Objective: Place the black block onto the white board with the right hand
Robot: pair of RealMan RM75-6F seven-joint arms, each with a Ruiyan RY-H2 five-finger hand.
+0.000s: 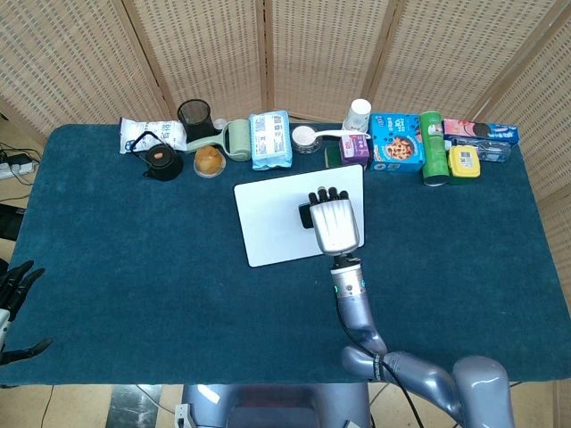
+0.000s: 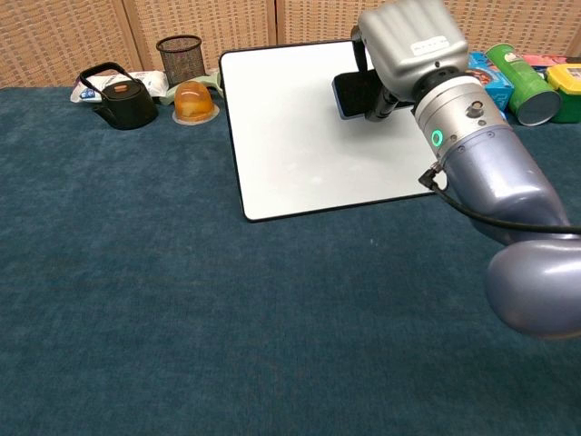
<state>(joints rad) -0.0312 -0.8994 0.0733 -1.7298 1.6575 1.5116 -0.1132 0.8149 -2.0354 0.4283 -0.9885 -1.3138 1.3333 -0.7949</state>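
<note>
The right robot hand [image 1: 335, 220] holds the black block [image 2: 356, 93] in its curled fingers, above the white board [image 1: 277, 218] directly beneath it. Letting go from this height could make the block bounce or slide off the board's smooth surface onto the bench [image 1: 134, 250].

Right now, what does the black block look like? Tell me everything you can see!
The black block is a flat, dark rectangular slab with rounded corners and a thin blue edge along its side. It looks smooth and hard. The right hand grips it from above, so only part of it shows. It hangs over the right part of the white board, held roughly flat. It does not touch the board.
</note>
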